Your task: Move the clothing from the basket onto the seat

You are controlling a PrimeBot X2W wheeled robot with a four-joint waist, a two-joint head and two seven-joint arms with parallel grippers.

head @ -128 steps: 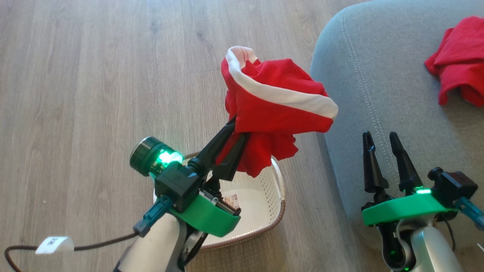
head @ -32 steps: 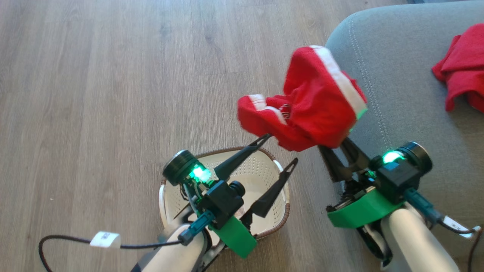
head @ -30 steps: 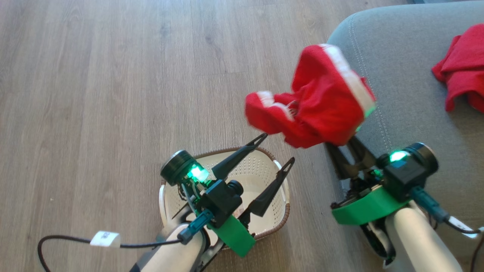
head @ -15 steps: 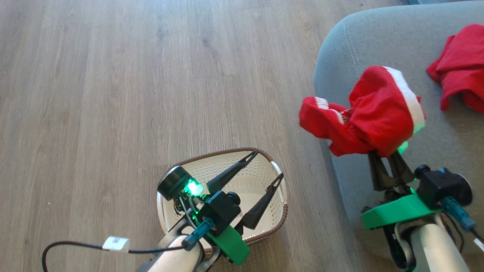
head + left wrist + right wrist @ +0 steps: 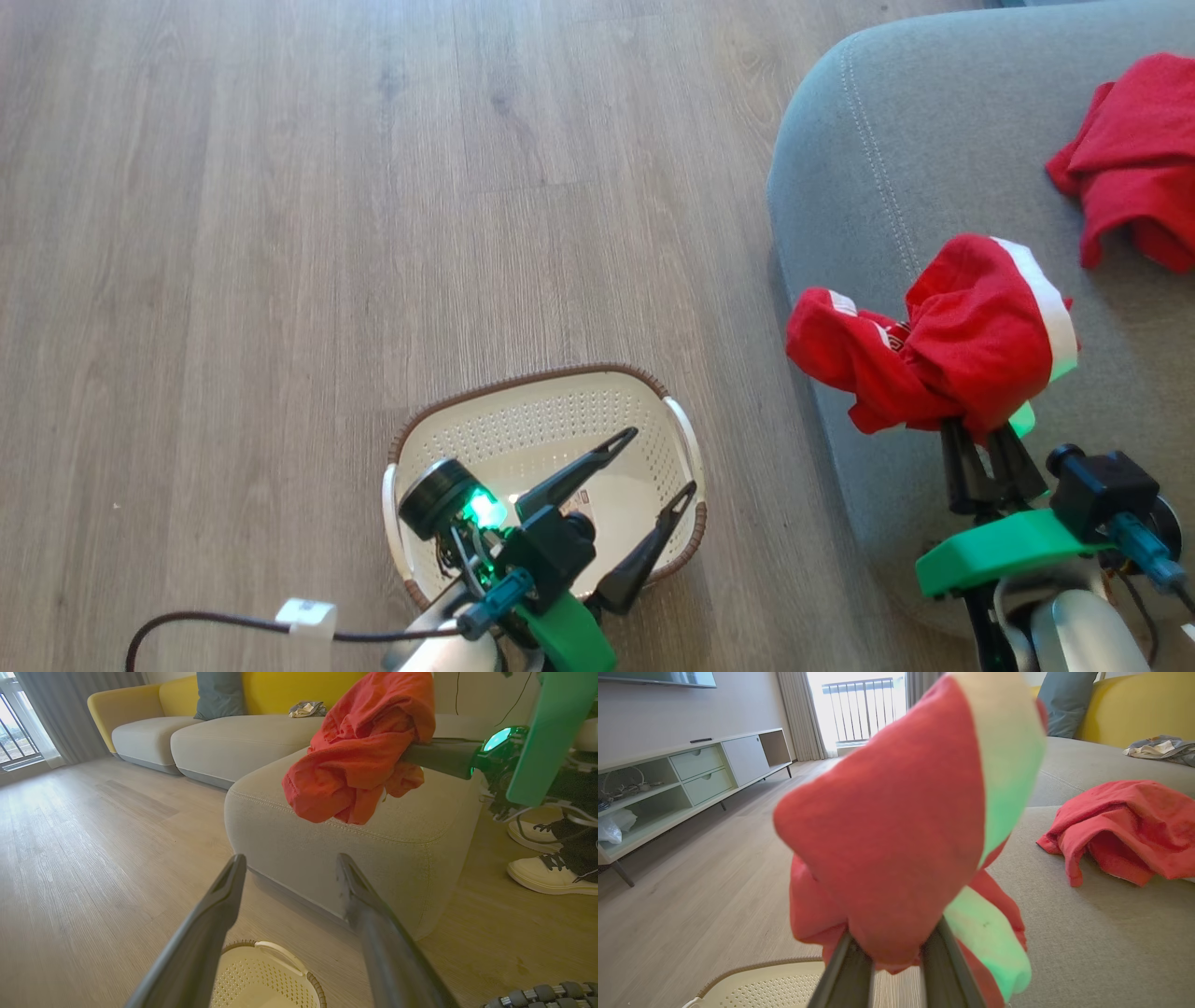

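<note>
Wood-plank floor; small oval cream perforated plastic basket, no red visible inside. Right gripper clamped on red white-striped soft garment, held above corner of big grey upholstered seat, likely for release there. Plain red garment already on cushion. Left gripper spread wide, holding nothing, over basket.

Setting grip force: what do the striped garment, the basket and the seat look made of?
The striped garment: soft matte fabric, likely cotton knit; it bunches and droops in folds. The basket: cream moulded plastic, slightly glossy, perforated walls; its brown rim looks braided, possibly imitation. The seat: grey woven upholstery, matte, with a pale stitched seam.
</note>
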